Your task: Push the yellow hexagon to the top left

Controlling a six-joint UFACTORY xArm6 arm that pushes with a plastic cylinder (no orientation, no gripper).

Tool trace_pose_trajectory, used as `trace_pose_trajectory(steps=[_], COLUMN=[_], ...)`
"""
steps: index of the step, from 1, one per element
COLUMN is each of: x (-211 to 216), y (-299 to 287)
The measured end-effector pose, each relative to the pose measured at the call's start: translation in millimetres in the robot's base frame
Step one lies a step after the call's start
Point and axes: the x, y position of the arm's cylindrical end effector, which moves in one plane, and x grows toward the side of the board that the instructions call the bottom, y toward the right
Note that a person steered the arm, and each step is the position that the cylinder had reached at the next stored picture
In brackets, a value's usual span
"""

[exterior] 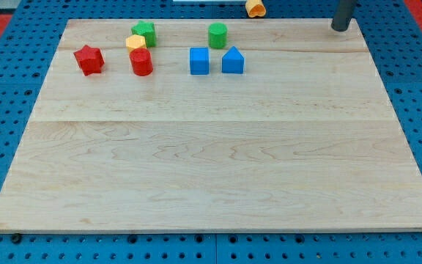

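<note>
- wooden table (211, 169) sits on a blue pegboard (6, 88); every block is up by the table's top edge
- red star (89, 59) is the block nearest the top left corner, a little in from the left edge
- yellow hexagon (135, 42), the task block, is right of the star, close to the top edge in the left part of the table, not in the corner itself
- it's wedged in a tight cluster: green block (145, 32) just beside it toward the top edge, shape unclear, and red cylinder (141, 62) just below it; all three look touching or nearly so
- green cylinder (217, 34) stands alone near the middle of the top edge
- below it, blue cube (199, 61) and blue block with a peaked top (232, 60) sit side by side, small gap between
- yellow block (255, 8) lies off the table past the top edge, cut off by the frame, shape unclear
- my tip (339, 28) is at the top edge toward the top right corner, well apart from every block, touching none
- plain rod, nothing to open or close, nothing held
</note>
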Motion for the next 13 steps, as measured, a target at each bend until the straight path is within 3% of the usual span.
trace_pose_trajectory(steps=[1, 3, 4, 8, 10, 13], x=[0, 34, 48, 58, 90, 58], y=[0, -70, -160, -384, -428, -453])
